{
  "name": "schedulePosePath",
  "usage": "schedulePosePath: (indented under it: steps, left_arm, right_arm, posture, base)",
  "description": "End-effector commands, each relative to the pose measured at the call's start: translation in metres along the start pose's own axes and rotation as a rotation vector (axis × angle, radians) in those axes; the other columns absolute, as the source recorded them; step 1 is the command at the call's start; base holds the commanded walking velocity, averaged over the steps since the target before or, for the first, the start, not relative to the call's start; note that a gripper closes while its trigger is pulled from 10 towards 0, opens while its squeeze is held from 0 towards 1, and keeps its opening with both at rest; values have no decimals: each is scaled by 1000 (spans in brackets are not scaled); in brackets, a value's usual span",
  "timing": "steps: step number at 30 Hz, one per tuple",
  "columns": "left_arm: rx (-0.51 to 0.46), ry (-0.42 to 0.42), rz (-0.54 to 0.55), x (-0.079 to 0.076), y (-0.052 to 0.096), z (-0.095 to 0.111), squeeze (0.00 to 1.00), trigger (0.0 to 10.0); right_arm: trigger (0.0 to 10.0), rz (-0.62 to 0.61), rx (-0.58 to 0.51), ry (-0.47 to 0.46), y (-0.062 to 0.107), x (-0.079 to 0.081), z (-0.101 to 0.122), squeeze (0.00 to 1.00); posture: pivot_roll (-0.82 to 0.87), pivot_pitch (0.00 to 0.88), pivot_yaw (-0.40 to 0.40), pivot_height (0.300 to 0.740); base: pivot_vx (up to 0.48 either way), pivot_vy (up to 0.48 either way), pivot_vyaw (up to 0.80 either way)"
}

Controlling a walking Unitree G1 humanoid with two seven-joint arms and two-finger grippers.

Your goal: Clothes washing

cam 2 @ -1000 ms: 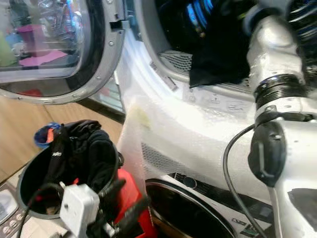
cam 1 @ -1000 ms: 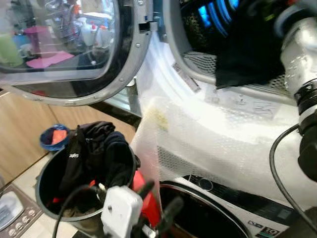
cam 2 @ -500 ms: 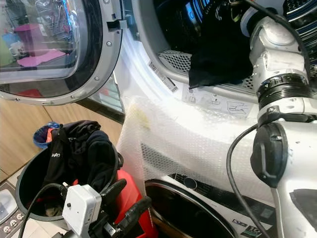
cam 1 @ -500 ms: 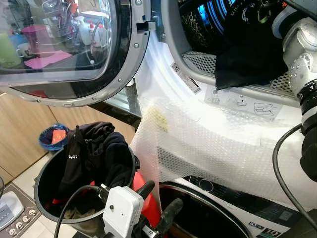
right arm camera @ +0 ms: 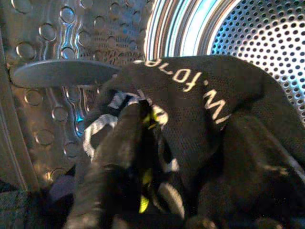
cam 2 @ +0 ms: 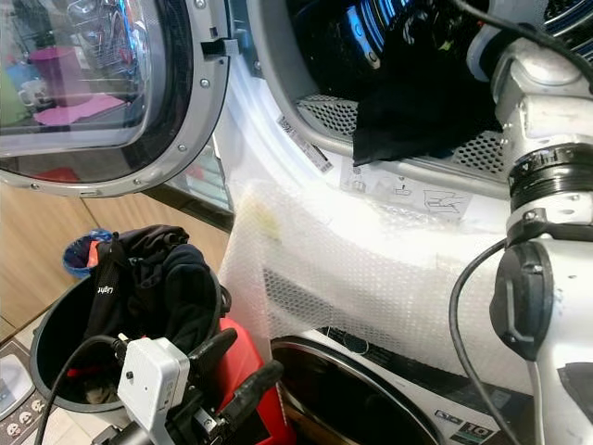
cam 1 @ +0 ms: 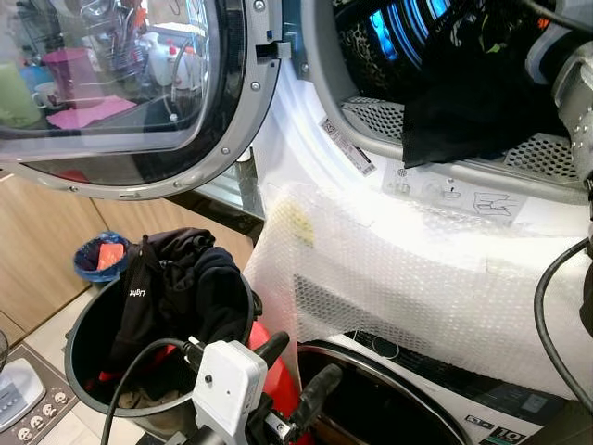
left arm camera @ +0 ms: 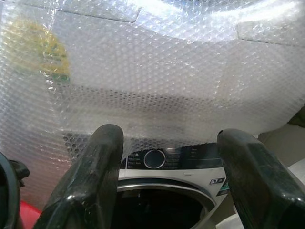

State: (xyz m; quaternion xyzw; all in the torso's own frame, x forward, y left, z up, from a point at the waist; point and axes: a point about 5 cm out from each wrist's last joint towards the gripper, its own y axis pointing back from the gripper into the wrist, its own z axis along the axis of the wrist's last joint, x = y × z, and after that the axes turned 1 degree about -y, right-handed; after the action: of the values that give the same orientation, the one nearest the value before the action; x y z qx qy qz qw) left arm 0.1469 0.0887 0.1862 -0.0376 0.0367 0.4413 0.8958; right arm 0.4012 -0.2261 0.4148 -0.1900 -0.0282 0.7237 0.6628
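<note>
Right end effector (right arm camera: pixel 138 157) is inside the upper machine's drum (right arm camera: pixel 267 43), fingers spread open at a black garment (right arm camera: pixel 209 119) with white lettering and a bit of yellow-green trim. Garment bunched around the fingers; the perforated drum wall and a grey paddle (right arm camera: pixel 62 74) sit just behind it. From the head views, the silver right arm (cam 2: pixel 547 148) reaches up into the drum opening, and a fold of the black garment (cam 1: pixel 463 102) hangs over the drum's lower lip, draping onto the perforated grille there.

Left end effector (left arm camera: pixel 167 157) hangs low in front of the stacked machines, its two black fingers (left arm camera: pixel 90 176) spread wide apart, holding nothing. Between them: the control dial (left arm camera: pixel 153 159) and door rim of the lower washer. White camera block (cam 1: pixel 227 389) on that wrist, cable looping off it.

Bubble wrap (cam 1: pixel 408 278) is draped across the front panel between the upper machine and the lower one; a yellowish patch shows at its left end.

Upper machine's round glass door (cam 1: pixel 120 83) stands swung open to the left.

Dark laundry bin (cam 1: pixel 88 371) stands on the floor, left of the machines, with more black clothes (cam 1: pixel 185 287) heaped over its rim. Something red (cam 1: pixel 273 371) sits just beside the bin. Small blue basket (cam 1: pixel 102 255) behind it, against wooden panelling.
</note>
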Motion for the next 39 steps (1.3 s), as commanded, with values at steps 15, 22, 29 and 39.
schedulePosePath:
  steps: [15,22,29,39]
  left_arm:
    - [23,-3,8,1,1,-2,0,10000]
    - [23,-3,8,1,1,-2,0,10000]
    - [23,-3,8,1,1,-2,0,10000]
    - [23,-3,8,1,1,-2,0,10000]
  right_arm:
    - [10000,-9,-31,9,0,0,9,1000]
    - [10000,-9,-31,9,0,0,9,1000]
    - [10000,-9,-31,9,0,0,9,1000]
    - [10000,-9,-31,9,0,0,9,1000]
  posture:
    - [114,36,-177,740]
    - [114,36,-177,740]
    - [114,36,-177,740]
    - [114,36,-177,740]
  base:
    - [0,0,0]
    - [0,0,0]
    - [0,0,0]
    - [0,0,0]
